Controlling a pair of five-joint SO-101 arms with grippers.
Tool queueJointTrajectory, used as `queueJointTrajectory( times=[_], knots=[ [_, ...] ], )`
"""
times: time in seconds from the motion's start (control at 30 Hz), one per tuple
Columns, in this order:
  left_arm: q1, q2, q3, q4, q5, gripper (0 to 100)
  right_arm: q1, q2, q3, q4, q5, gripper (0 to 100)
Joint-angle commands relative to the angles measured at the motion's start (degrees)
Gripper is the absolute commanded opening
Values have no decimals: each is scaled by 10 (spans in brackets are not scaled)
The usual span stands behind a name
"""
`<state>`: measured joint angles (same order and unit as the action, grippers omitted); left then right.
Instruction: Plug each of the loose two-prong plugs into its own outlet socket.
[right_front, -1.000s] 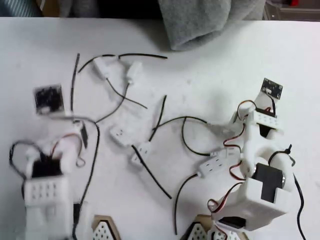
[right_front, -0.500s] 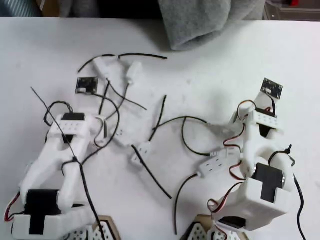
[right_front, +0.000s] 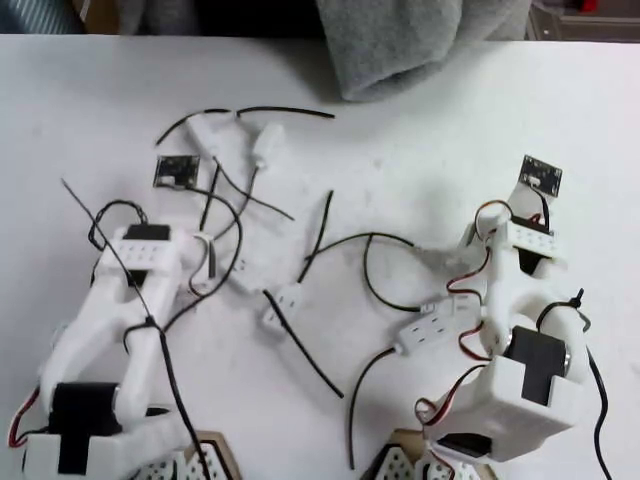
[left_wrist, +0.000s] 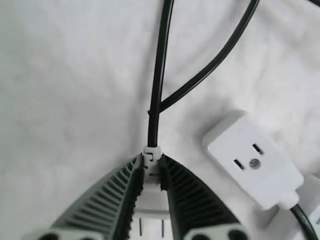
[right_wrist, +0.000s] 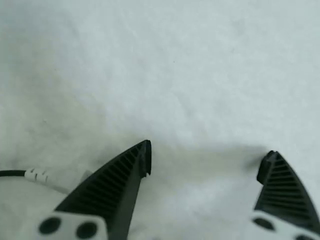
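My left gripper (left_wrist: 151, 161) is shut on a white two-prong plug (left_wrist: 150, 199); its black cord (left_wrist: 159, 75) runs away from the fingertips. A white outlet socket (left_wrist: 254, 166) lies face up just beside that gripper. From above, the left gripper (right_front: 205, 255) sits next to the socket (right_front: 240, 270), and a second socket (right_front: 285, 300) lies a little farther right. Two more white plugs (right_front: 205, 135) (right_front: 268, 145) lie farther back. My right gripper (right_wrist: 207, 155) hangs open over bare table, with a white plug (right_front: 430, 256) close by.
A white power strip (right_front: 435, 325) lies in front of the right arm. Loose black cords (right_front: 330, 235) cross the middle of the table. A grey cloth (right_front: 400, 45) drapes over the far edge. Bare table lies at the far left and far right.
The left arm swung forward and right from the near left corner to the sockets, its cord moving with it, then stayed put. The right arm has not moved.
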<state>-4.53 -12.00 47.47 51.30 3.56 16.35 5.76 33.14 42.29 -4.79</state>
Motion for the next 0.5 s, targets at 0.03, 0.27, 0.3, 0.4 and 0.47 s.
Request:
queueJointTrajectory(
  times=[0.03,0.27,0.3,0.4,0.47],
  knots=[
    [6,-36,-23,26,-5,79,-4,-24,-2,-6,6,341],
    [2,-37,-25,55,0,144,-4,-24,-2,-6,6,341],
    [2,-41,-27,65,0,172,-4,-24,-2,-6,7,341],
    [2,-42,-28,80,0,228,-4,-24,-2,-6,7,341],
    [2,-42,-24,80,-2,229,-4,-24,-2,-6,7,341]
  ],
)
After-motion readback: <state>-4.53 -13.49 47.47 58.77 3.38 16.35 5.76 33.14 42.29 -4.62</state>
